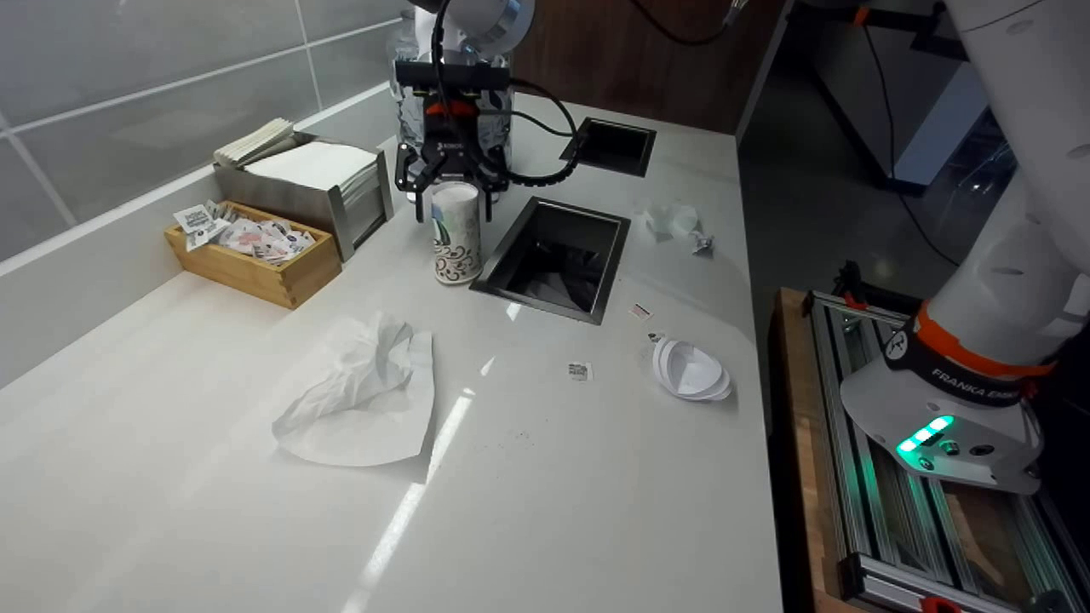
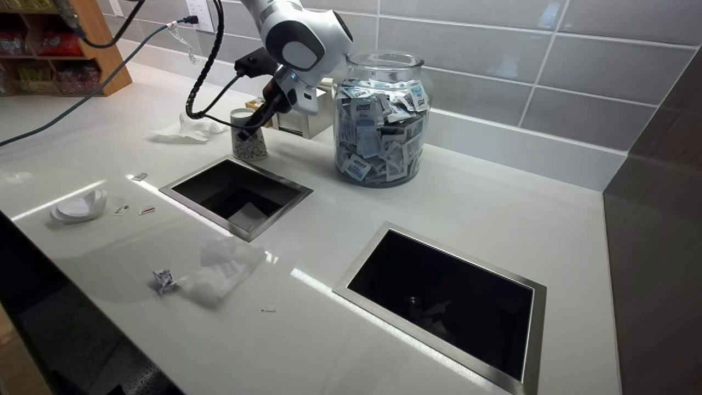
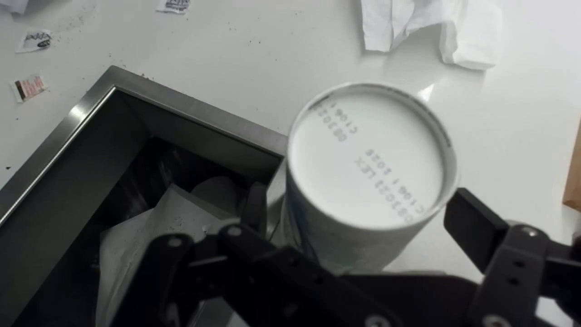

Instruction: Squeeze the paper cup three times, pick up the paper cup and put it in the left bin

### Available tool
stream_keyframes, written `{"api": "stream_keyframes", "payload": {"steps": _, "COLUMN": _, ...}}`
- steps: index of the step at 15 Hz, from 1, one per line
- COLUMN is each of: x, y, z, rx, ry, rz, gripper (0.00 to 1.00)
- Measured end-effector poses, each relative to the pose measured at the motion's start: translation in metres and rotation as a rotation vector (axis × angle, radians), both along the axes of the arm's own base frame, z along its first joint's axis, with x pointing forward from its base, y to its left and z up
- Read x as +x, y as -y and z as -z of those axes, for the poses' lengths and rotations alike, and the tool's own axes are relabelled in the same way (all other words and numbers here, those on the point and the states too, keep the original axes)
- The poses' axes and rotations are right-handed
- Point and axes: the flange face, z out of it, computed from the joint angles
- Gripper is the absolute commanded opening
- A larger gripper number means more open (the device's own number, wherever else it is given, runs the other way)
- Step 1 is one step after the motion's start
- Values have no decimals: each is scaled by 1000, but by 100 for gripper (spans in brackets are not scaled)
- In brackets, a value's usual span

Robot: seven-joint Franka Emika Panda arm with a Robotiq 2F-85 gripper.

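The paper cup (image 1: 456, 247) stands upside down on the white counter, whitish with a dark swirl print. It also shows in an exterior view (image 2: 249, 149). In the wrist view its printed base (image 3: 367, 154) faces up. My gripper (image 1: 454, 209) points down over the cup and is open. In the wrist view the gripper (image 3: 366, 218) has one finger on each side of the cup, with gaps visible between fingers and cup. The left bin (image 2: 279, 212) is the dark square opening right beside the cup; its metal rim also shows in the wrist view (image 3: 199, 111).
A large jar of packets (image 2: 378, 131) stands behind the gripper. A second bin (image 2: 428, 336) opens farther along. A metal napkin holder (image 1: 362, 204), a wooden packet box (image 1: 289, 281) and a crumpled white tissue (image 1: 366, 400) are near the cup. White folded paper (image 1: 691, 373) lies near the counter edge.
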Motion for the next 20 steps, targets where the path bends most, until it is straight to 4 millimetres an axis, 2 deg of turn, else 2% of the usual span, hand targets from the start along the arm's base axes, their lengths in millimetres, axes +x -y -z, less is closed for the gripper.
{"api": "stream_keyframes", "payload": {"steps": 4, "x": -2, "y": -7, "z": 1, "rx": 39, "ry": -5, "rz": 14, "gripper": 98}}
{"api": "stream_keyframes", "payload": {"steps": 5, "x": -2, "y": -8, "z": 1, "rx": 45, "ry": -7, "rz": 16, "gripper": 74}}
{"api": "stream_keyframes", "payload": {"steps": 7, "x": -4, "y": -11, "z": 3, "rx": 51, "ry": -13, "rz": 16, "gripper": 70}}
{"api": "stream_keyframes", "payload": {"steps": 8, "x": -4, "y": -12, "z": 4, "rx": 51, "ry": -15, "rz": 15, "gripper": 60}}
{"api": "stream_keyframes", "payload": {"steps": 11, "x": -6, "y": -14, "z": 7, "rx": 53, "ry": -21, "rz": 13, "gripper": 38}}
{"api": "stream_keyframes", "payload": {"steps": 13, "x": -6, "y": -14, "z": 7, "rx": 55, "ry": -23, "rz": 13, "gripper": 34}}
{"api": "stream_keyframes", "payload": {"steps": 16, "x": -8, "y": -15, "z": 7, "rx": 62, "ry": -25, "rz": 14, "gripper": 20}}
{"api": "stream_keyframes", "payload": {"steps": 20, "x": -10, "y": -18, "z": 11, "rx": 74, "ry": -28, "rz": 7, "gripper": 11}}
